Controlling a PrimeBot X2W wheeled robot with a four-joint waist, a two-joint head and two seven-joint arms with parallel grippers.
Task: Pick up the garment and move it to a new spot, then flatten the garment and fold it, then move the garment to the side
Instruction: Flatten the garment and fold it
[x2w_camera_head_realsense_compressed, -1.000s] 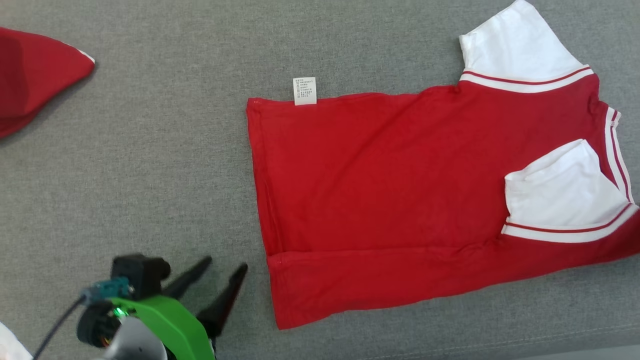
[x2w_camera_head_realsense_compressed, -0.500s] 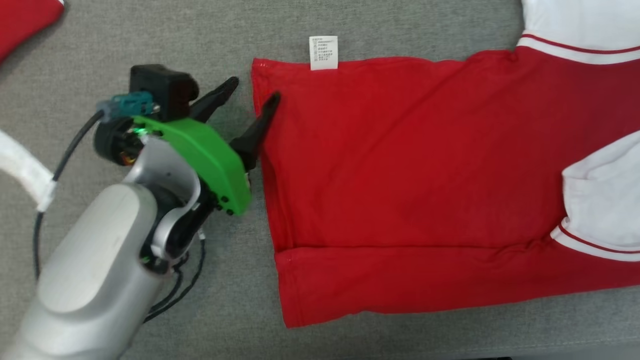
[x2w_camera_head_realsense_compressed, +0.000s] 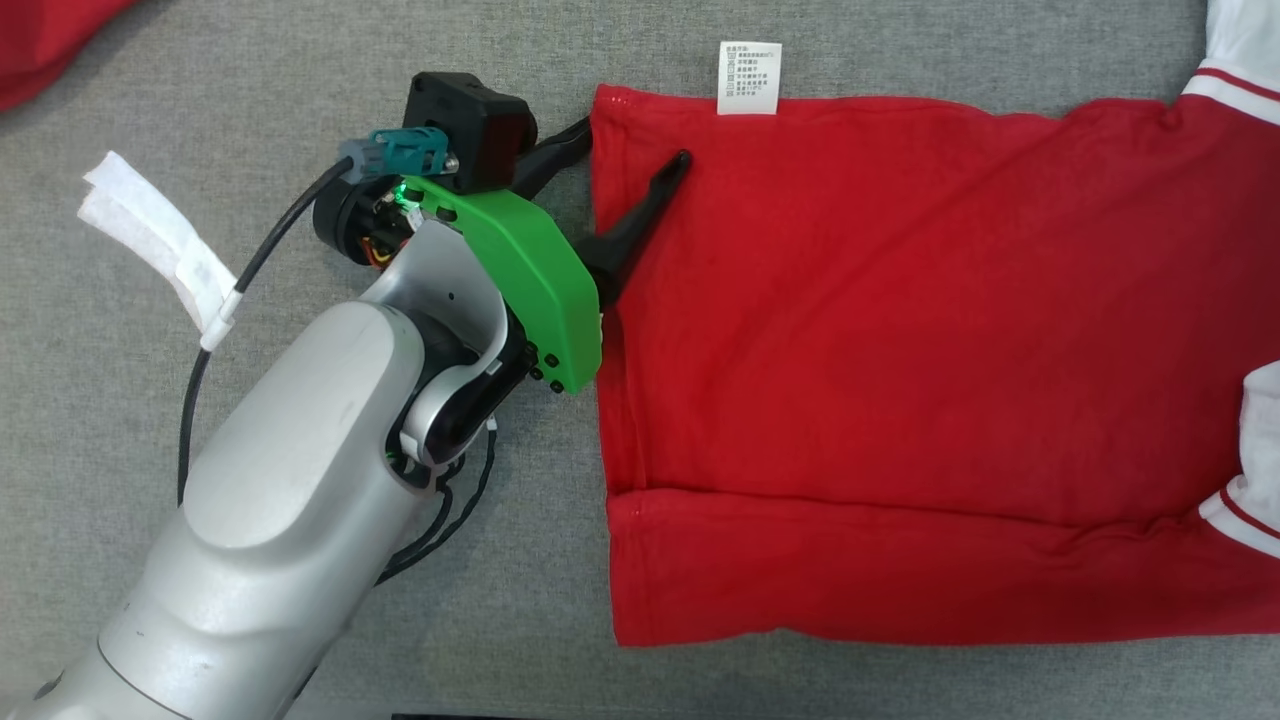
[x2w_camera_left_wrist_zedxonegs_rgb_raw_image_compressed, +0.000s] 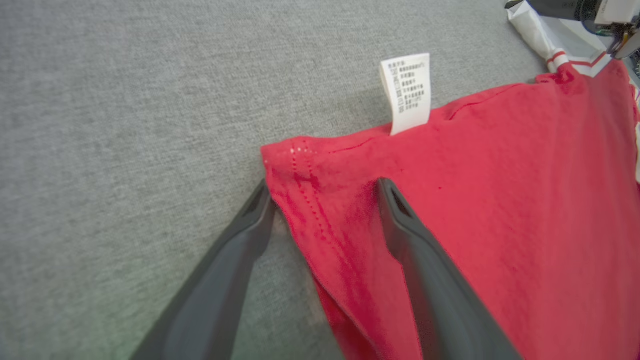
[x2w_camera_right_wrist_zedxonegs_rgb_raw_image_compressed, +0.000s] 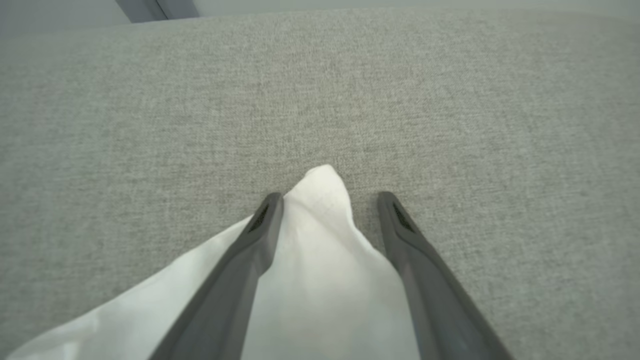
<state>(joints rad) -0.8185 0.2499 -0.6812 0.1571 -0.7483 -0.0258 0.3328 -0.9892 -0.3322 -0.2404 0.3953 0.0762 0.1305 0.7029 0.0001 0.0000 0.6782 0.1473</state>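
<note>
A red T-shirt (x2w_camera_head_realsense_compressed: 900, 340) with white sleeves lies flat on the grey cloth surface, its lower strip folded up over itself, a white care label (x2w_camera_head_realsense_compressed: 749, 77) sticking out at its far edge. My left gripper (x2w_camera_head_realsense_compressed: 634, 145) stands open astride the shirt's far left hem corner (x2w_camera_left_wrist_zedxonegs_rgb_raw_image_compressed: 295, 165): one finger on the grey surface, the other on the red cloth. My right gripper (x2w_camera_right_wrist_zedxonegs_rgb_raw_image_compressed: 330, 200) is open too, its fingers on either side of the tip of a white sleeve (x2w_camera_right_wrist_zedxonegs_rgb_raw_image_compressed: 320, 240).
Another red piece of clothing (x2w_camera_head_realsense_compressed: 45, 35) shows at the top left corner. A white strap (x2w_camera_head_realsense_compressed: 150, 235) on the left arm's cable hangs over the grey surface (x2w_camera_head_realsense_compressed: 200, 100). The front edge of the surface runs along the bottom of the head view.
The left arm has reached up and right from the lower left to the shirt's far left corner, fingers now astride the hem. The head camera shifted, so the shirt sits further right.
</note>
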